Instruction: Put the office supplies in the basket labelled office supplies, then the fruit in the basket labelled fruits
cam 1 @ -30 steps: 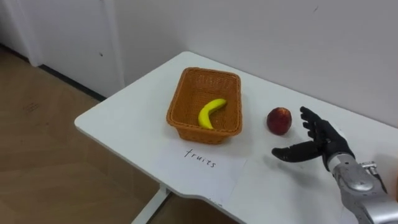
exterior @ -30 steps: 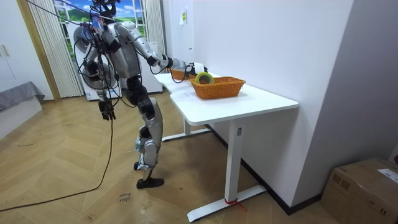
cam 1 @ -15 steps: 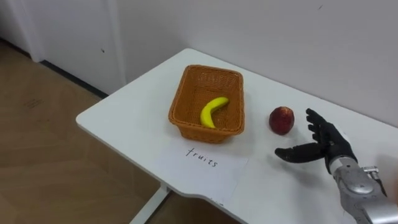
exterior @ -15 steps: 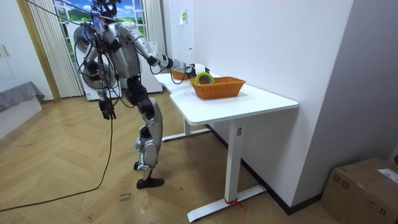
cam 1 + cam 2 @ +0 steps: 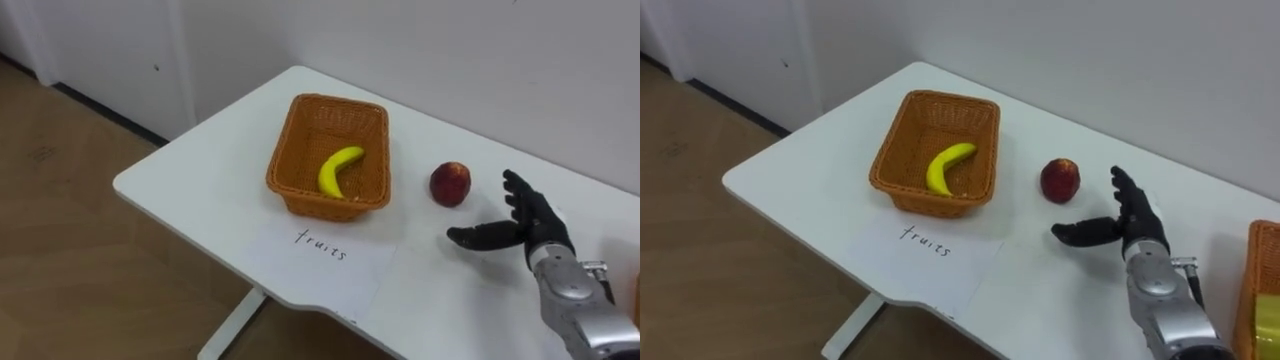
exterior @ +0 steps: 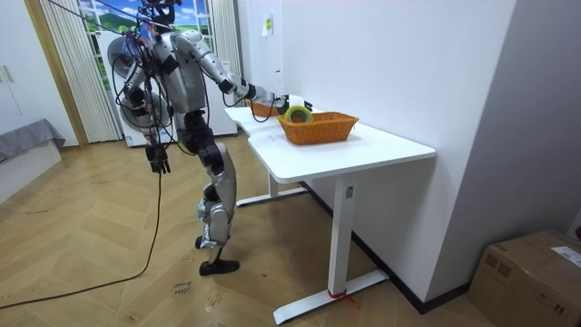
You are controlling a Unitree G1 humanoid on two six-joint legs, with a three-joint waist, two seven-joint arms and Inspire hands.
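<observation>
So it's partly done, I'd say: the banana (image 5: 338, 171) already lies in the left basket (image 5: 320, 207), with a sheet of paper (image 5: 325, 262) on its near side. The apple (image 5: 450, 184) sits on the table (image 5: 200, 190) just right of that basket, not yet sorted. The right hand (image 5: 530, 228) hovers right of the apple, apart from it, spread wide and empty. The left hand (image 6: 158, 162) hangs at the robot's side; I can't tell its state. Another basket (image 5: 1252, 262) at the right edge holds something yellowish.

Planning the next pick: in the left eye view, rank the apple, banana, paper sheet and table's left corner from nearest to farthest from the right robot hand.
1. Apple, just left of the right robot hand.
2. Paper sheet, near edge, and banana, in the basket: too close to call.
3. Table's left corner, far left.
</observation>
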